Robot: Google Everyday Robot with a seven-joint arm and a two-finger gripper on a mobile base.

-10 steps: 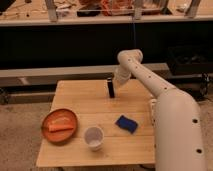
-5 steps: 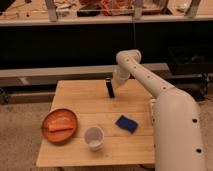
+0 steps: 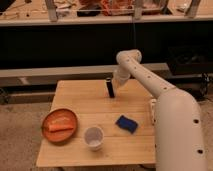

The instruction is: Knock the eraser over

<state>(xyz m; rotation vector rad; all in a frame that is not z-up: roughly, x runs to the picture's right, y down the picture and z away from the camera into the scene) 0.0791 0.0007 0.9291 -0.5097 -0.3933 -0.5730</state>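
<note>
The eraser (image 3: pixel 110 87) is a slim black block standing on the far middle of the wooden table (image 3: pixel 85 102), leaning a little to the left at its top. My gripper (image 3: pixel 116 82) is at the end of the white arm, right beside the eraser's right side and close enough to touch it.
An orange plate (image 3: pixel 59 125) with orange food lies at the table's front left. A white cup (image 3: pixel 93 137) stands at the front middle. A flat blue pad (image 3: pixel 127 124) lies to the right of the cup. My white arm covers the table's right side. A dark shelf runs behind the table.
The gripper has shifted slightly left against the eraser, and the eraser's top has tipped a little to the left.
</note>
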